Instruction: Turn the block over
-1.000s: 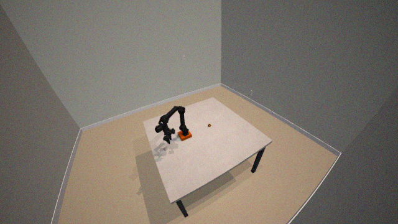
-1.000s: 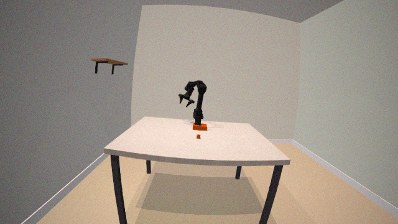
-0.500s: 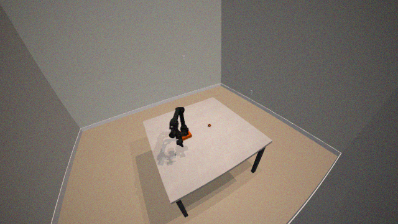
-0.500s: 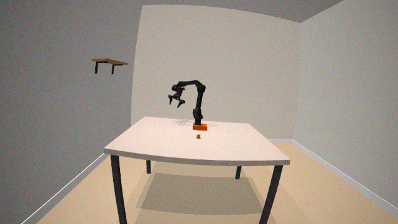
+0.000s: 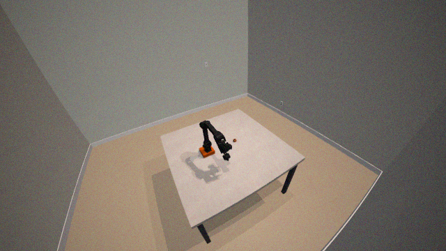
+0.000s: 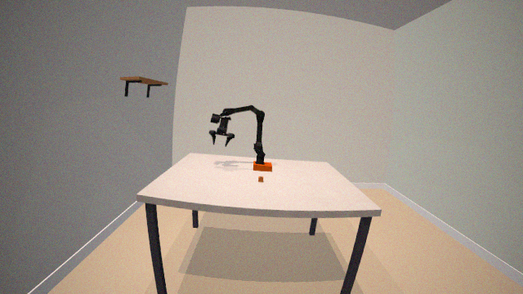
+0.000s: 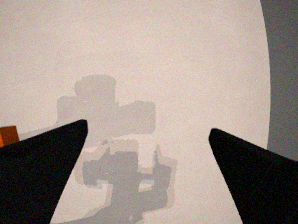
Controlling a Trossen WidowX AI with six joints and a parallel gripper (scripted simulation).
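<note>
My gripper (image 6: 221, 140) hangs high above the table (image 6: 310, 196), fingers spread almost fully wide and holding nothing. The small orange block (image 6: 260, 179) rests on the table just in front of my orange base (image 6: 262, 166), well apart from my gripper.

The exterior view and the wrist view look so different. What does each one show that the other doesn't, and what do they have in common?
Only the exterior view shows the whole arm, the small orange block resting on the table apart from the arm, the table legs, the wall shelf and the room. Only the wrist view gives a close look down between the two dark fingers at the arm's shadow on the table; the block is out of its frame. Both show the pale table, a bit of the orange base, and the gripper open and holding nothing.
</note>
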